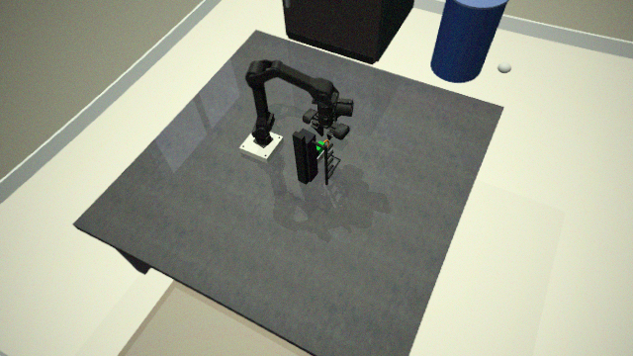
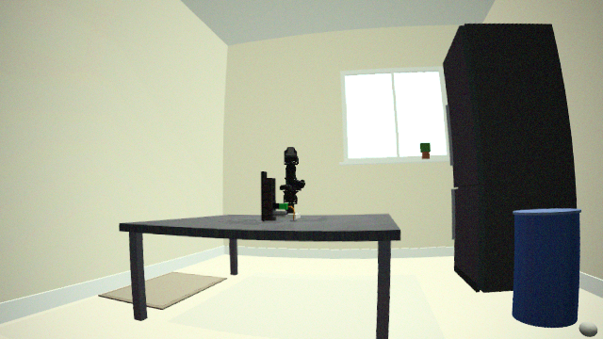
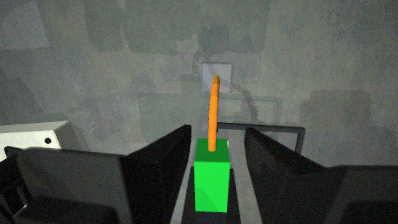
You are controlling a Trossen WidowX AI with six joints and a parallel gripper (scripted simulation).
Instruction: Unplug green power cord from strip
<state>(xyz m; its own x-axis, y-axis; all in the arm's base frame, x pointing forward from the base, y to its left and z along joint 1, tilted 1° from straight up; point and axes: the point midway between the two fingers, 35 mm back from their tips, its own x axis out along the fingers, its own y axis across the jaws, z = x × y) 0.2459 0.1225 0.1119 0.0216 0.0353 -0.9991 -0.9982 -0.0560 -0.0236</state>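
Observation:
The black power strip stands upright on the table. The green plug is at its side, with a short dark part between the green body and the strip in the exterior view. I cannot tell whether its prongs are in a socket. An orange cord runs from the plug's outer end and bends down. My gripper is open, pointing down above the plug. Its fingers stand on either side, with a gap on each side in the wrist view.
A thin black wire rack stands beside the plug and strip. The arm's white base plate is beside the strip. The dark table carries them. A blue bin stands on the floor.

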